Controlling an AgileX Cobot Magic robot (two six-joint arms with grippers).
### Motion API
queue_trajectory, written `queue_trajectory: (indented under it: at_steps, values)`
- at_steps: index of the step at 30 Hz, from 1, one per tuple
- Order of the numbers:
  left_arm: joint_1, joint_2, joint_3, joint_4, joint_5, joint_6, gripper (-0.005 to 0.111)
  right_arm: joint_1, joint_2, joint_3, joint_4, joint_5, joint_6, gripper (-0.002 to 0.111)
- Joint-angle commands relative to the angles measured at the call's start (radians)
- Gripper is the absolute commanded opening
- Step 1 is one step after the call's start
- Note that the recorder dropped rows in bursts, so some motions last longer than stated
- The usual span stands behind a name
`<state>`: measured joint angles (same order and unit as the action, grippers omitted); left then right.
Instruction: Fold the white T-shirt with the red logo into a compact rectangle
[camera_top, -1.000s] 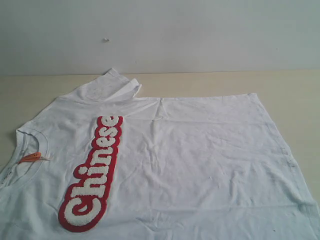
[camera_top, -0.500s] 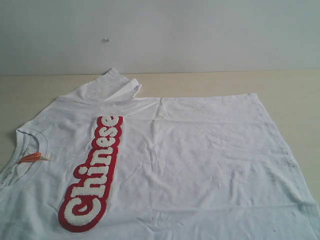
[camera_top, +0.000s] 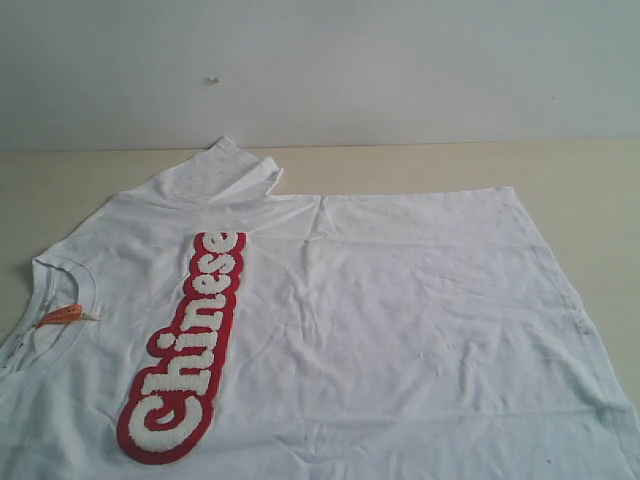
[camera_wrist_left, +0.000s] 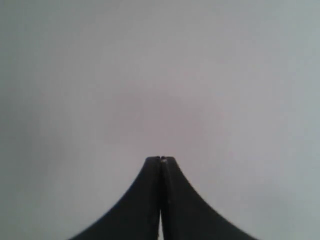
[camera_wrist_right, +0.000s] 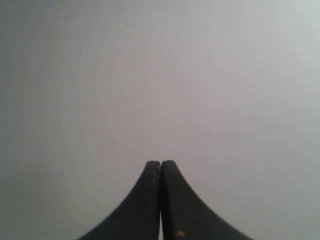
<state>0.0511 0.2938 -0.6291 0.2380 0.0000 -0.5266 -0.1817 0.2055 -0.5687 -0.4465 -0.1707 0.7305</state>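
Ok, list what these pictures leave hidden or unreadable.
Exterior view: the T-shirt runs off the bottom and left edges; its near sleeve is unseen.
Exterior view: the orange tag is too small to read.
Wrist views: the left gripper and right gripper, both shut, face blank grey; no shirt.

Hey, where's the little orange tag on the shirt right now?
In the exterior view the orange tag lies at the far left, inside the neck opening of the white T-shirt, left of the red logo.
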Motion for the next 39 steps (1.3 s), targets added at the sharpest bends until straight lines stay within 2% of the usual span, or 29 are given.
queue_trajectory:
  at_steps: [1,4,5,7,9,10,12,15,19,20,21,22,24,27,28,29,30,31,33,39]
  values:
    - [-0.069,0.255,-0.191,0.009,0.269,0.053,0.0,-0.004,0.185,-0.131,-0.055,0.236,0.018,0.0]
    - [-0.172,0.468,-0.293,-0.073,0.422,0.233,0.0,-0.004,0.361,-0.192,0.011,0.374,-0.147,0.0]
    - [-0.203,0.552,-0.326,-0.125,0.456,0.31,0.0,-0.004,0.435,-0.216,0.109,0.437,-0.274,0.0]
    - [-0.226,0.644,-0.366,-0.171,0.511,0.399,0.0,-0.004,0.517,-0.246,0.289,0.492,-0.458,0.0]
    - [-0.242,0.75,-0.413,-0.203,0.574,0.483,0.0,-0.004,0.627,-0.282,0.51,0.561,-0.746,0.0]
    - [-0.242,0.822,-0.439,-0.233,0.628,0.569,0.0,-0.004,0.699,-0.31,0.665,0.621,-0.922,0.0]
    - [-0.242,0.908,-0.463,-0.279,0.695,0.716,0.0,-0.004,0.778,-0.34,0.8,0.71,-1.086,0.0]
    - [-0.242,1.011,-0.47,-0.31,0.777,0.957,0.0,-0.004,0.899,-0.382,0.96,0.847,-1.291,0.0]
    - [-0.242,1.12,-0.47,-0.31,0.83,1.159,0.0,-0.004,1.013,-0.391,1.126,0.918,-1.53,0.0]
    - [-0.242,1.167,-0.463,-0.31,0.863,1.277,0.0,-0.004,1.059,-0.391,1.195,0.947,-1.648,0.0]
    - [-0.242,1.187,-0.461,-0.31,0.897,1.346,0.0,-0.004,1.074,-0.391,1.213,0.96,-1.692,0.0]
    - [-0.242,1.24,-0.461,-0.304,0.999,1.47,0.0,-0.004,1.107,-0.391,1.247,0.975,-1.736,0.0]
    - [-0.242,1.319,-0.461,-0.289,1.108,1.612,0.0,0.025,1.137,-0.391,1.246,0.979,-1.789,0.0]
    - [-0.242,1.378,-0.461,-0.279,1.085,1.644,0.002,0.083,1.157,-0.391,1.227,0.97,-1.828,0.0]
    - [-0.242,1.394,-0.461,-0.251,1.063,1.65,0.012,0.106,1.157,-0.391,1.179,0.949,-1.828,0.0]
    - [-0.242,1.415,-0.461,-0.193,1.062,1.65,0.031,0.113,1.157,-0.391,1.157,0.941,-1.821,0.0]
    - [-0.242,1.425,-0.461,-0.155,1.061,1.65,0.045,0.115,1.157,-0.391,1.157,0.939,-1.817,0.0]
    - [-0.24,1.441,-0.461,-0.095,1.038,1.65,0.076,0.118,1.157,-0.391,1.157,0.936,-1.818,0.0]
    - [-0.23,1.459,-0.461,-0.09,0.979,1.586,0.105,0.118,1.157,-0.391,1.157,0.934,-1.818,0.0]
    - [-0.23,1.463,-0.463,-0.025,0.886,1.65,0.105,0.118,1.157,-0.391,1.157,0.934,-1.818,0.0]
